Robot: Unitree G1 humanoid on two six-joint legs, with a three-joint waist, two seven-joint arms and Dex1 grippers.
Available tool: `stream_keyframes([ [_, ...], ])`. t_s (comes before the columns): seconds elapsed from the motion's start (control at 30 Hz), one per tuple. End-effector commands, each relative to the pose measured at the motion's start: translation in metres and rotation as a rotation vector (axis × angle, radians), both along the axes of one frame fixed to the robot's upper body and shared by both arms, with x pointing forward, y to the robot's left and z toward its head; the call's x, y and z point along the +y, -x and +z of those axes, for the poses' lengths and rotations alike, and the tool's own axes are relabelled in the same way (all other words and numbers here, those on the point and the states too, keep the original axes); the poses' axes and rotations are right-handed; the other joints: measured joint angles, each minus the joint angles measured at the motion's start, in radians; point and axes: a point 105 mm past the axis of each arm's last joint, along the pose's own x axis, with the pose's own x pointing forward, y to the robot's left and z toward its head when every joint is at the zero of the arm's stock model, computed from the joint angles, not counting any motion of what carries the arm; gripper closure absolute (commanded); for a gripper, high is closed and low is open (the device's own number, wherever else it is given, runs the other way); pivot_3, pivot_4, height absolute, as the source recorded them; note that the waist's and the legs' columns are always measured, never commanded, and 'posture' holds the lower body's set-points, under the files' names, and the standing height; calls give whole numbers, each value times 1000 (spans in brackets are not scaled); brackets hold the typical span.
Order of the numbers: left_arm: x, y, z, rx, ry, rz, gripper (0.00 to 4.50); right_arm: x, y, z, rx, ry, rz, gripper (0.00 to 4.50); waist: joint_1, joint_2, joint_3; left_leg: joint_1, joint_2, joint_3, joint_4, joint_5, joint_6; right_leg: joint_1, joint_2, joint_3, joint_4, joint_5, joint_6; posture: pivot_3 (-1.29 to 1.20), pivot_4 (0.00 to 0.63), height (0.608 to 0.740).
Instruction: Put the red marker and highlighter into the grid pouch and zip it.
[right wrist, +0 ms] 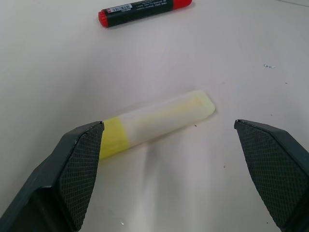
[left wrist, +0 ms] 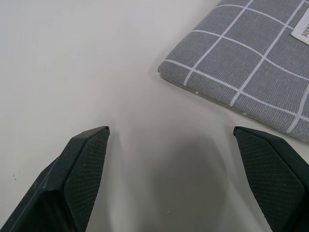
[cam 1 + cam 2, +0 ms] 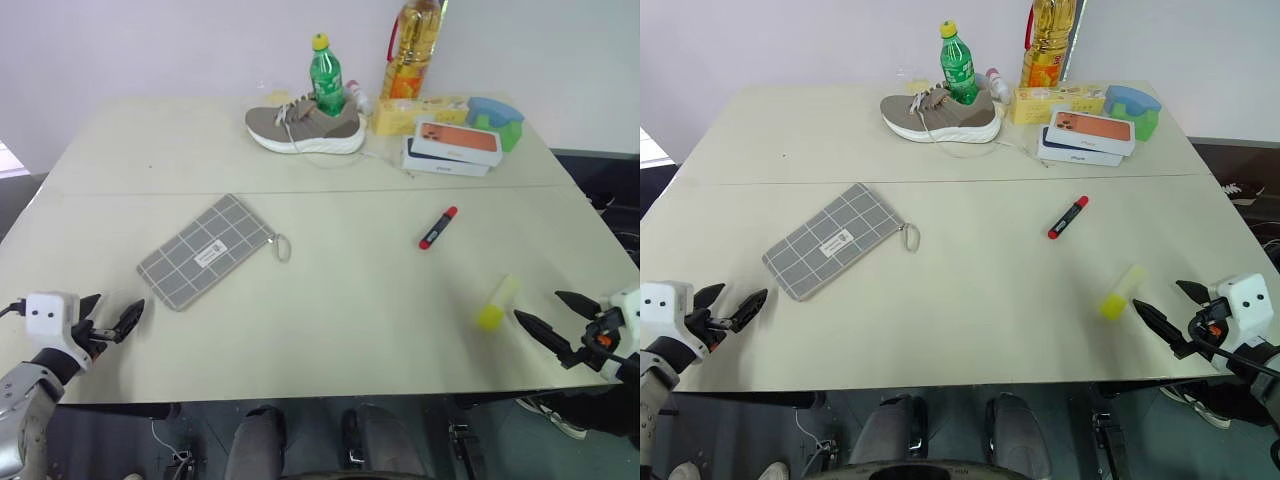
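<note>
1. Both claws stood wide and held nothing: the right gripper hovered at the table's near edge, the left gripper at the opposite near corner.
2. Just ahead of the right claw lay the highlighter, flat, close to one finger but apart from it.
3. Farther beyond that lay the red marker, well clear of the claw.
4. Just ahead of the left claw lay the grid pouch, flat, its cord pull at the far end.
5. Far behind stood a shoe, a green bottle and phone boxes.
</note>
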Motion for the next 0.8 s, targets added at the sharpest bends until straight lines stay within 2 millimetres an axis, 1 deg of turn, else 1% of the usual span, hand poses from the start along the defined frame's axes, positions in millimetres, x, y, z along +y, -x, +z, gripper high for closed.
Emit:
stream_keyframes([
  [0.03, 1, -2, 9, -30, -24, -8, 151, 4, -1, 8, -26, 19, 20, 0, 0, 0, 0, 0, 0, 0, 0, 0, 0, 0, 0, 0, 0, 0, 0, 0, 150, 740],
  [0.17, 1, -3, 11, -51, -9, -2, 151, 7, -4, 10, -35, 22, 28, 0, 0, 0, 0, 0, 0, 0, 0, 0, 0, 0, 0, 0, 0, 0, 0, 0, 150, 740],
  [0.23, 0, -3, 7, -43, -25, -2, 151, 15, -7, 14, -40, 6, 59, 0, -1, 0, 0, 0, 0, 0, 0, 0, 0, 0, 0, 0, 0, 0, 0, 0, 150, 740],
  [0.27, -1, -3, 6, -45, -34, 1, 151, 22, -10, 18, -50, -2, 84, 0, -2, 0, 0, 0, 0, 0, 0, 0, 0, 0, 0, 0, 0, 0, 0, 0, 150, 740],
  [0.33, -3, -3, 6, -61, -61, 2, 151, 41, -17, 27, -78, -15, 150, 0, -3, 1, 0, 0, 0, 0, 0, 0, 0, 0, 0, 0, 0, 0, 0, 0, 150, 740],
  [0.43, -7, -5, 11, -109, -57, -1, 151, 73, -27, 39, -118, -53, 248, 0, -3, 0, 0, 0, 0, 0, 0, 0, 0, 0, 1, 0, 1, 1, 1, 0, 150, 740],
  [0.47, -10, -6, 11, -122, -60, -2, 151, 95, -32, 45, -140, -91, 313, 0, -2, 0, 0, 0, 0, 0, 0, 0, 0, 0, 1, 0, 0, 1, 1, 0, 150, 740],
  [0.5, -11, -6, 11, -130, -62, -3, 151, 109, -35, 49, -153, -116, 358, 0, -4, 0, 0, 0, 0, 0, 0, 0, 0, 0, 1, 0, 1, 1, 1, 0, 150, 740],
  [0.57, -15, -8, 10, -138, -61, -13, 0, 143, -44, 58, -192, -163, 440, 510, -3, 0, 0, 0, 0, 0, 0, 0, 0, 0, 1, 0, 0, 2, 3, 0, 150, 740],
  [0.6, -17, -9, 9, -138, -62, -22, 0, 158, -49, 59, -197, -179, 465, 789, -2, 0, 0, 0, 1, -1, 0, 0, 0, 0, 1, 0, 1, 2, 3, 0, 150, 740],
  [0.63, -19, -11, 9, -137, -64, -31, 0, 172, -53, 57, -191, -187, 487, 1245, -2, 0, 0, 0, 1, -1, 0, 0, 0, 0, 2, 0, 1, 2, 3, 0, 150, 740],
  [0.7, -22, -12, 8, -138, -71, -46, 0, 190, -61, 53, -178, -171, 503, 2256, 1, 0, 0, 0, 1, -1, 0, 0, 0, 0, 4, 0, 1, 2, 3, 0, 150, 740],
  [0.77, -24, -15, 8, -137, -79, -62, 0, 213, -78, 43, -170, -156, 482, 3321, 0, -1, 0, -1, 0, -1, 0, 0, 0, 0, 3, 0, 1, 2, 3, 0, 150, 740],
  [0.8, -25, -17, 8, -138, -91, -75, 0, 230, -86, 39, -165, -171, 485, 3868, -2, -1, -1, -1, 0, -1, 0, 0, 0, 0, 3, 0, 1, 2, 3, 0, 150, 740],
])
